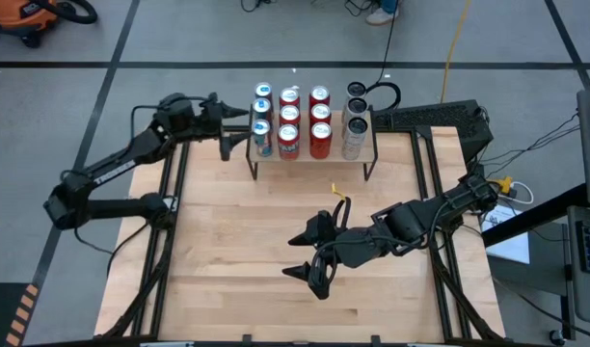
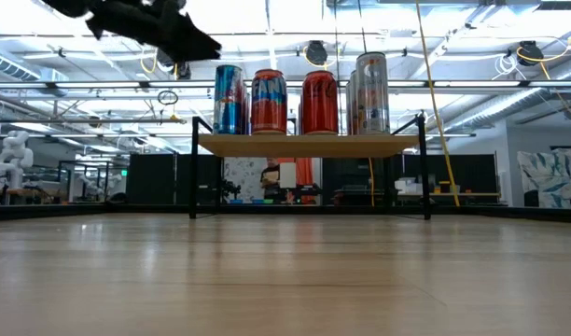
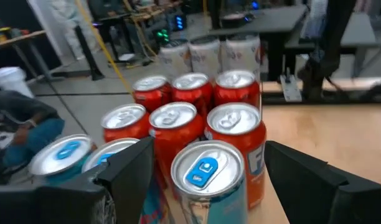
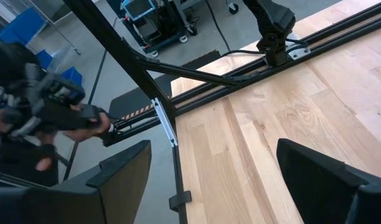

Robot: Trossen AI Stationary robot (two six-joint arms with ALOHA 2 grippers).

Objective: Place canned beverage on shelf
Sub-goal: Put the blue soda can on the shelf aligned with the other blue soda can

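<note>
Twelve upright cans (image 1: 289,120), blue, red and silver, fill the low wooden shelf (image 2: 304,145) at the table's far edge.

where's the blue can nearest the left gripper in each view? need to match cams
High view: blue can at the shelf's front-left corner, just right of the left gripper.
Low view: leftmost can on the shelf.
Left wrist view: blue-tab can between the open fingers.
Right wrist view: not in it.
Shared landmark: the red cans beside it.
</note>
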